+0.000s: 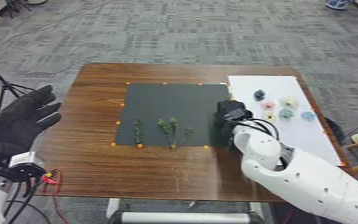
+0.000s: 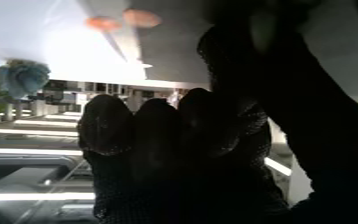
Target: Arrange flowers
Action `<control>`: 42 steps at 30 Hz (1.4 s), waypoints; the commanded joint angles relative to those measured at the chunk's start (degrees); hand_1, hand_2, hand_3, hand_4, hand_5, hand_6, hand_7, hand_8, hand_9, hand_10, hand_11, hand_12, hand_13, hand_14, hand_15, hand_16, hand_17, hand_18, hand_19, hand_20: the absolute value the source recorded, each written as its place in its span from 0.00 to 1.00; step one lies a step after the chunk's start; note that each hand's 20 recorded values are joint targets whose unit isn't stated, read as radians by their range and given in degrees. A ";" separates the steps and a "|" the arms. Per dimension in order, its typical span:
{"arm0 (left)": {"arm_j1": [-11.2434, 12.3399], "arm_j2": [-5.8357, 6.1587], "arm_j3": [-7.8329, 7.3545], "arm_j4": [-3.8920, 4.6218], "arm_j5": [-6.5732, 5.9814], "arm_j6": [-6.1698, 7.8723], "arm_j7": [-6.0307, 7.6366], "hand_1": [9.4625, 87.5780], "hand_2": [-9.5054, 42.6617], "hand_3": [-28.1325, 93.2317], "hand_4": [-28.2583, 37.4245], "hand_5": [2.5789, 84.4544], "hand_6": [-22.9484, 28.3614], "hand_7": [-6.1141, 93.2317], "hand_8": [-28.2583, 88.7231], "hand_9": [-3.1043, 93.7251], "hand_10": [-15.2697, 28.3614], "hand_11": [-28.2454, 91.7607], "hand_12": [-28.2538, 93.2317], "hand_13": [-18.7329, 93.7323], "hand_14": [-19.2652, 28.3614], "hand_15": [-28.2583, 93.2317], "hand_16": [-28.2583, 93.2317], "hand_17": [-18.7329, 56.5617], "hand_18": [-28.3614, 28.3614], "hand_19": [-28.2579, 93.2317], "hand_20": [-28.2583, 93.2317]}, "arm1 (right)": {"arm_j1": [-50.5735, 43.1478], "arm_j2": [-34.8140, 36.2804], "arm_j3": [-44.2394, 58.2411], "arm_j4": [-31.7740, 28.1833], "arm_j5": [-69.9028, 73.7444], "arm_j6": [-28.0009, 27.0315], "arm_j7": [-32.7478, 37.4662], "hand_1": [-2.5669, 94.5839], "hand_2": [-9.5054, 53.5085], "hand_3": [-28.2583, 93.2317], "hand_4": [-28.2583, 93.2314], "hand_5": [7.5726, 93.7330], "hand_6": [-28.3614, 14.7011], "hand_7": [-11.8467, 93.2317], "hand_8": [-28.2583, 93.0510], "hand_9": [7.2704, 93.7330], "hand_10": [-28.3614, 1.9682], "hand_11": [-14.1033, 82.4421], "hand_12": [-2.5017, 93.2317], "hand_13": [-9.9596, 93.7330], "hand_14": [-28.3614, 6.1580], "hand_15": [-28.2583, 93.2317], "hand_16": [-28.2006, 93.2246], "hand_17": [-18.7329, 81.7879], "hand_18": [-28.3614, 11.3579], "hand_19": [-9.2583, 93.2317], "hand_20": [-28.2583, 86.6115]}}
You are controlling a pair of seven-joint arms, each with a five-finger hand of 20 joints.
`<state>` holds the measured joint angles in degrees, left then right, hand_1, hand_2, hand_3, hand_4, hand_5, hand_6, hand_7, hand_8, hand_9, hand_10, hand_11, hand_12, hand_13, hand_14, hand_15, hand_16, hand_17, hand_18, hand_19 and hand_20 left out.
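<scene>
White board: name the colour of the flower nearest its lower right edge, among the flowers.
Light blue; it shows best in the head view.

Stems [image 1: 173, 132] lie on the mat [image 1: 175, 102]; right, flower heads [image 1: 286, 114] on the sheet [image 1: 307, 140].

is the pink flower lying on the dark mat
No, the pink flower lies on the white sheet, to the right of the dark mat.

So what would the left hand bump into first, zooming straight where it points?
Probably nothing: the way ahead of the left hand looks free, past the table and over the carpet, though it might clip the far-left corner; its height is unclear.
</scene>
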<state>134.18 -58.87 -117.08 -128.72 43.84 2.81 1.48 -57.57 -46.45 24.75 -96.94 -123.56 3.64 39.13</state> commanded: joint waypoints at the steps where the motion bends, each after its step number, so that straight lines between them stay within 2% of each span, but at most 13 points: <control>1: -0.05 -0.32 0.32 -0.07 -0.22 0.13 -0.29 0.19 0.12 0.80 0.03 0.31 0.50 0.28 0.16 0.23 0.59 0.45 0.40 0.26 0.68 0.63 0.20 0.12 0.84 0.56 0.33 | -1.25 -3.01 -0.20 0.98 2.65 2.39 2.06 0.42 0.00 0.93 0.09 0.88 0.71 0.58 0.44 0.85 0.61 0.85 0.66 0.82 0.49 0.94 0.69 0.63 0.09 1.00 0.81; 7: -0.18 -0.28 0.48 -0.01 -0.21 0.16 -0.48 0.19 0.12 0.80 0.03 0.31 0.50 0.28 0.16 0.23 0.59 0.45 0.40 0.26 0.68 0.62 0.20 0.12 0.84 0.56 0.33 | -1.39 -4.91 0.59 1.24 2.03 2.90 4.21 0.42 0.00 0.93 0.10 0.88 0.71 0.57 0.44 0.86 0.63 0.84 0.66 0.83 0.49 0.93 0.69 0.64 0.09 1.00 0.82; 18: 0.00 -0.30 0.32 -0.06 -0.21 0.14 -0.35 0.19 0.12 0.80 0.03 0.31 0.50 0.28 0.16 0.23 0.59 0.45 0.40 0.26 0.68 0.63 0.20 0.12 0.84 0.56 0.33 | -2.71 -6.51 1.32 -0.81 1.71 3.55 3.59 0.42 0.00 0.93 0.10 0.89 0.70 0.56 0.45 0.86 0.62 0.84 0.67 0.83 0.49 0.93 0.70 0.64 0.09 1.00 0.82; 30: -0.39 -0.17 0.67 0.18 -0.27 -0.08 -0.53 0.19 0.12 0.81 0.03 0.31 0.50 0.28 0.16 0.23 0.59 0.45 0.40 0.26 0.68 0.62 0.20 0.12 0.84 0.56 0.33 | -0.49 -9.59 -1.43 3.35 0.39 4.71 4.88 0.43 0.00 0.92 0.08 0.89 0.70 0.54 0.44 0.86 0.62 0.82 0.65 0.83 0.49 0.93 0.69 0.64 0.10 1.00 0.82; 42: -0.32 -0.29 0.65 0.18 -0.22 0.07 -0.52 0.19 0.12 0.80 0.03 0.31 0.50 0.28 0.16 0.23 0.59 0.45 0.40 0.26 0.68 0.63 0.20 0.12 0.84 0.56 0.33 | -0.12 -8.54 -1.89 3.72 -1.20 2.90 5.25 0.42 0.00 0.92 0.09 0.89 0.70 0.54 0.44 0.84 0.63 0.82 0.66 0.82 0.49 0.93 0.70 0.63 0.10 1.00 0.82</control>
<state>133.65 -58.85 -116.49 -128.65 43.84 2.79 1.37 -57.50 -55.72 23.82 -94.44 -123.29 7.47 44.04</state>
